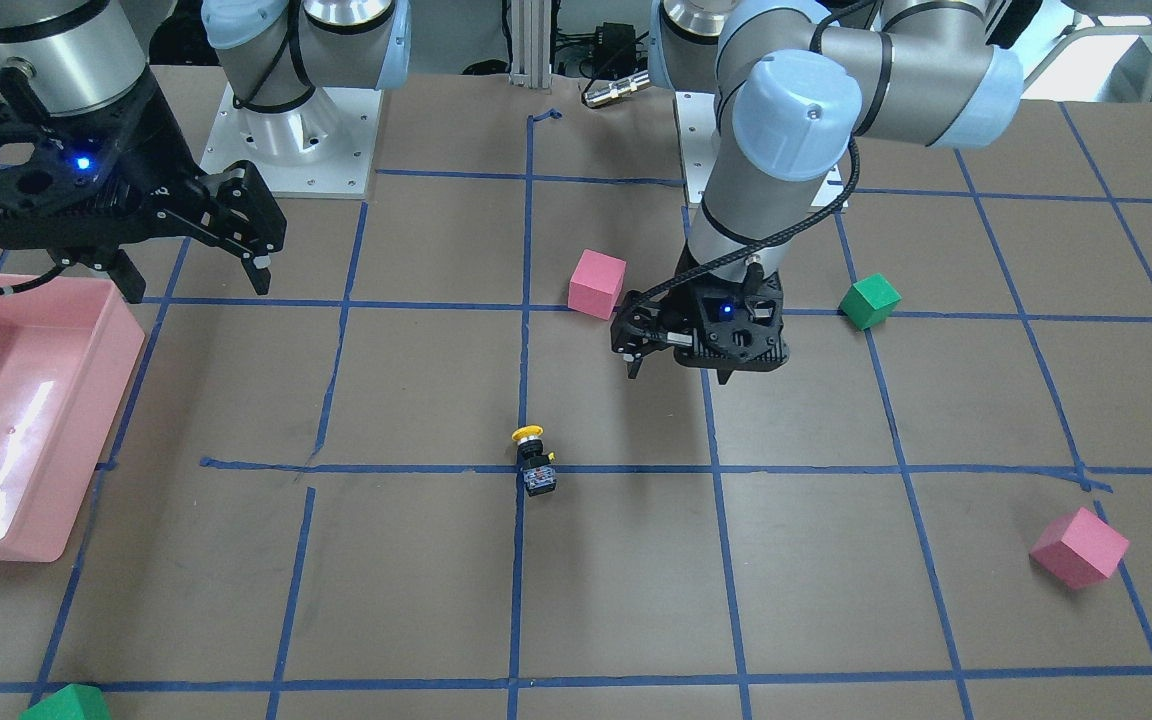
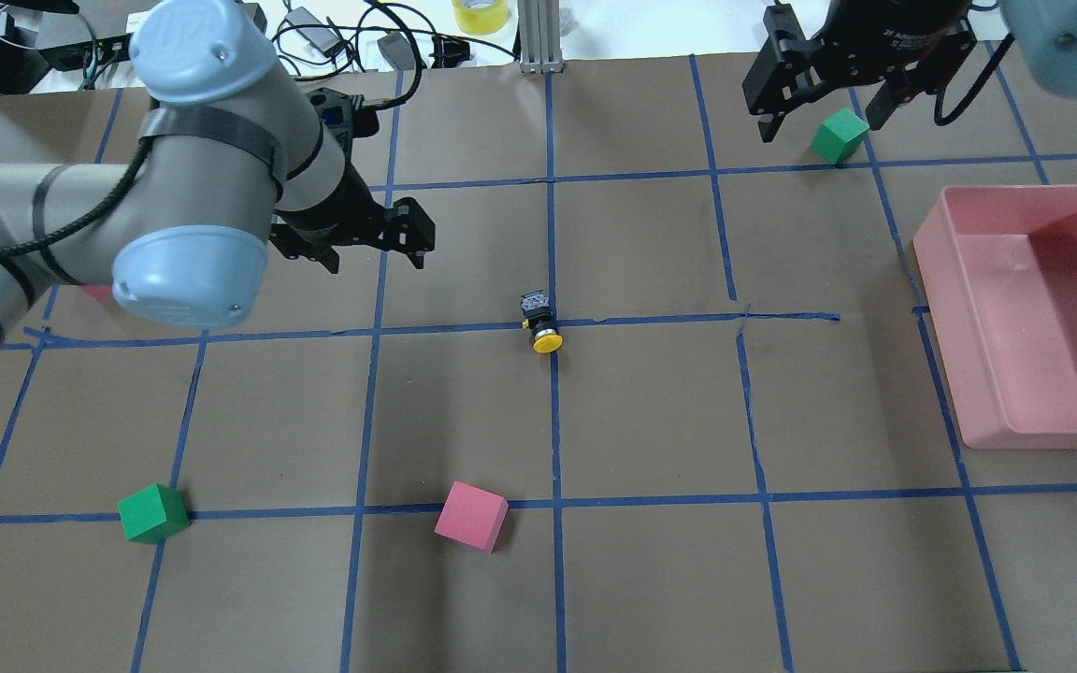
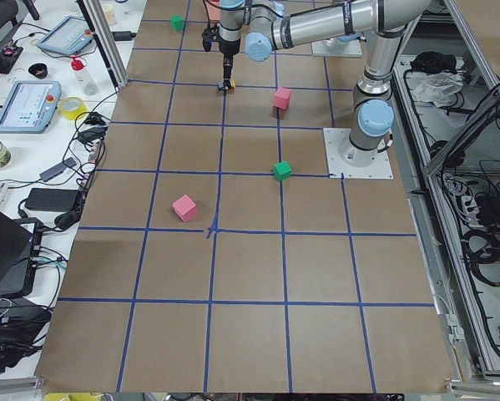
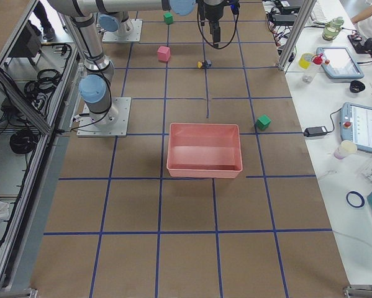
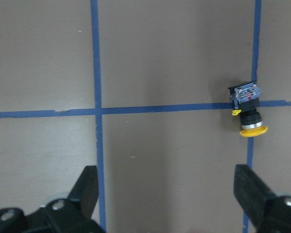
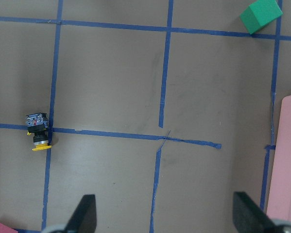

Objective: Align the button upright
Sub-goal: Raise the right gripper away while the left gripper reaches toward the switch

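The left tool (image 5: 167, 191) and right tool (image 6: 164, 216) both gape wide, empty; button (image 5: 247, 114) lies sideways on blue tape (image 5: 160, 108).

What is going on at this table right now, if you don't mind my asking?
A two-armed robot is meant to stand the small yellow-capped button upright. It lies on its side at a crossing of blue tape lines, and nothing is touching it. The left claw hovers open a little way off, with the button in its wrist view. The right claw hangs open by the pink bin. Nothing is gripped yet.
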You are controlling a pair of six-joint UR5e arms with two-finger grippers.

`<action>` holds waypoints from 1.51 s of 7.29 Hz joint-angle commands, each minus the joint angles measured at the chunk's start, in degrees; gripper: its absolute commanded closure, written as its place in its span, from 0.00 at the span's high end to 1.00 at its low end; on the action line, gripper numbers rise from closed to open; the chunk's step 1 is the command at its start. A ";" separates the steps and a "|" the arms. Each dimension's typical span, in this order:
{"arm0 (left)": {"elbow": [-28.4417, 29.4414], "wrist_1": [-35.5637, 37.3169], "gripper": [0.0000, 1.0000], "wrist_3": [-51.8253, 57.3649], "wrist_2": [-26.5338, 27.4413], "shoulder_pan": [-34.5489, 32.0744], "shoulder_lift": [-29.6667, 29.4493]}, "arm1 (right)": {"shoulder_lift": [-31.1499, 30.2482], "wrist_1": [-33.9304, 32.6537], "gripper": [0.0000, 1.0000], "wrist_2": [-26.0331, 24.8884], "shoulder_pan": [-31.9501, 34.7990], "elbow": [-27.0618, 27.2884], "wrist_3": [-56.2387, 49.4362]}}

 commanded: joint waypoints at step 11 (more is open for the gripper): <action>-0.10 15.57 1.00 -20.52 1.67 -11.53 -18.32 | 0.08 0.26 1.00 0.38 0.54 0.58 0.02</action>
